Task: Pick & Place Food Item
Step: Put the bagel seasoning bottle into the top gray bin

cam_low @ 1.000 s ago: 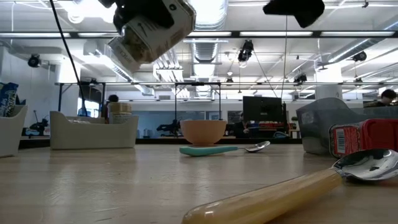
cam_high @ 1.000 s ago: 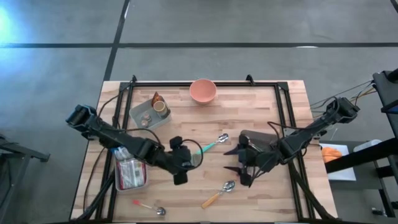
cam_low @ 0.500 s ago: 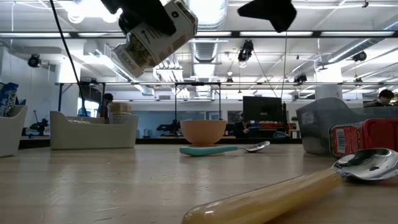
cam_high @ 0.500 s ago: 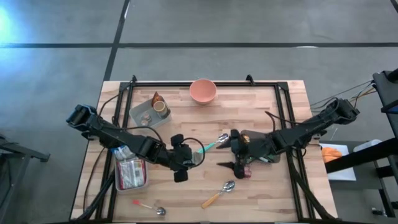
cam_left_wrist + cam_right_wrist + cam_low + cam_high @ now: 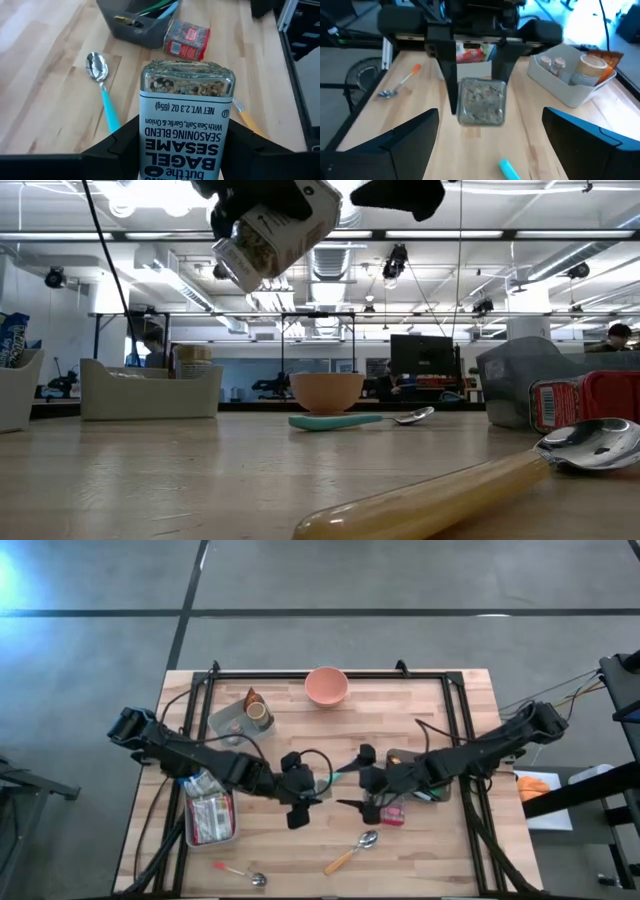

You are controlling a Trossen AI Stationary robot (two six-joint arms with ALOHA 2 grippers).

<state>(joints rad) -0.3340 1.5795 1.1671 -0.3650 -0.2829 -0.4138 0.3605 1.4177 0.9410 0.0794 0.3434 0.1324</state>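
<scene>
A glass seasoning jar [image 5: 186, 112] with a white label hangs high over the middle of the table, with my left gripper [image 5: 310, 796] shut on it. In the low view the jar [image 5: 275, 228] is tilted, well above the wood. My right gripper [image 5: 353, 782] faces it from the table's right, a short way off. Its two fingers [image 5: 395, 142] stand wide open with nothing between them. In the right wrist view the jar [image 5: 481, 100] shows end on, between the left gripper's fingers [image 5: 451, 80]. My left gripper pinches the jar's two labelled sides [image 5: 146, 137] between its two fingers, which lie along the jar. They come from the table's left, slanting down. The jar is lifted clear, its glass end [image 5: 187, 80] pointing away from the wrist toward my right gripper.
On the table lie a teal spoon [image 5: 340, 773], a yellow-handled spoon [image 5: 350, 853] and a red-handled spoon [image 5: 238, 872]. A pink bowl [image 5: 326, 686] and a grey bin [image 5: 240, 720] stand at the far side. A clear plastic bin of packets is at the left, a dark bin [image 5: 425, 778] and a red packet [image 5: 392, 816] at the right.
My right gripper has moved toward the table's left, up to the jar, and its fingers have opened wider. My left gripper has carried the jar a little toward the table's right, still tilted and clear of the table.
</scene>
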